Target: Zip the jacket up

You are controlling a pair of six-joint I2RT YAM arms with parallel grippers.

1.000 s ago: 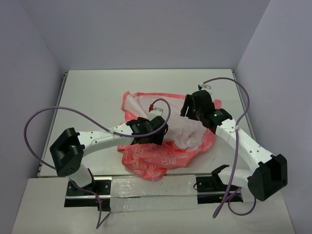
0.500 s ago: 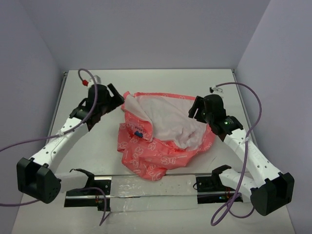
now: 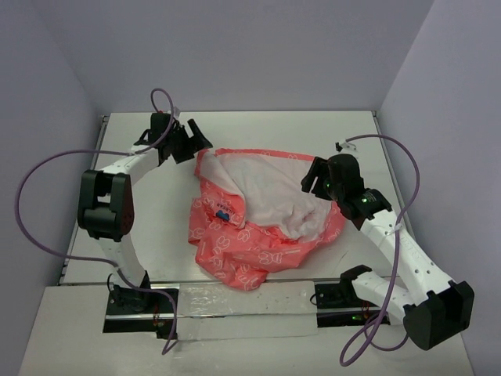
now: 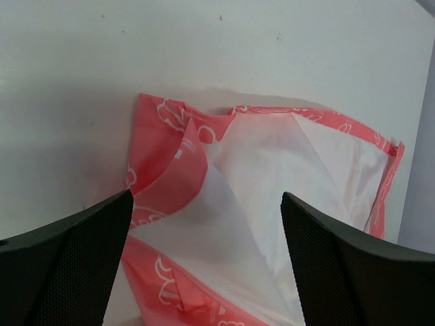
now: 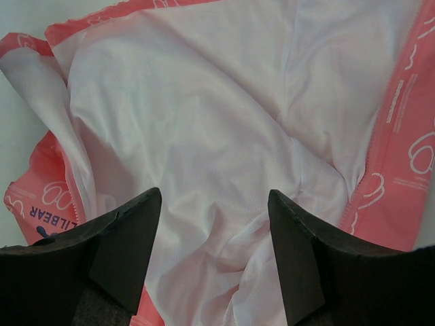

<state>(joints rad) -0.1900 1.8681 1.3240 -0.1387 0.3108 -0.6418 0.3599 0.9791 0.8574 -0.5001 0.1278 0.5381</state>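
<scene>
The coral-pink jacket (image 3: 258, 243) with white outline motifs lies crumpled mid-table, spread open with its white lining (image 3: 270, 188) facing up. A small dark blue mark (image 3: 223, 215) shows on its left front. My left gripper (image 3: 197, 146) is open and empty at the jacket's far left corner, well above the fabric (image 4: 170, 163). My right gripper (image 3: 311, 182) is open and empty over the lining (image 5: 217, 136) at the jacket's right side. The zipper slider is not visible.
The white table (image 3: 156, 235) is ringed by lilac walls. A metal rail (image 3: 235, 301) with the arm bases runs along the near edge. Purple cables loop from both arms.
My left arm has swung from the jacket's middle out to the left and then to its far left corner. It no longer covers the jacket, baring more lining and the blue mark. My right gripper shifted slightly.
</scene>
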